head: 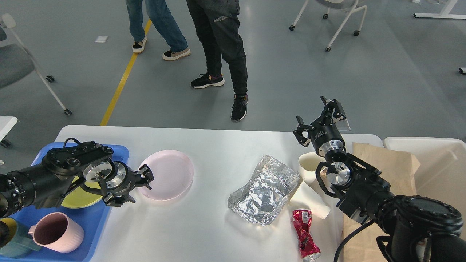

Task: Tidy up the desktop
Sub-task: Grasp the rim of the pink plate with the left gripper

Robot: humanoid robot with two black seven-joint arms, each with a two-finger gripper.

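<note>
The white worktop [214,145] fills the lower middle of the head view, its far edge running across just below the floor where two people stand. At about 9 o'clock the left end effector [140,185] sits at the near left rim of a pale pink plate [167,174], its fingers spread around that rim, though I cannot tell whether they touch it. Just left of the plate, a blue tray [93,218] lies at 8 o'clock, carrying a yellow dish [78,198], a pink mug [58,233] and a teal mug [14,243]. Near the centre, toward 5 o'clock, lies a crumpled sheet of foil [264,189], with a white paper cup [307,163] upright beside it, a second white cup [309,200] tipped over, and a crushed red can [305,234] nearer the front edge. The right end effector [320,116] hangs at 2 o'clock above the far edge of the worktop, fingers wide apart and holding nothing. A brown paper bag [393,163] lies at 3 o'clock, next to a cream bin [437,156].
</note>
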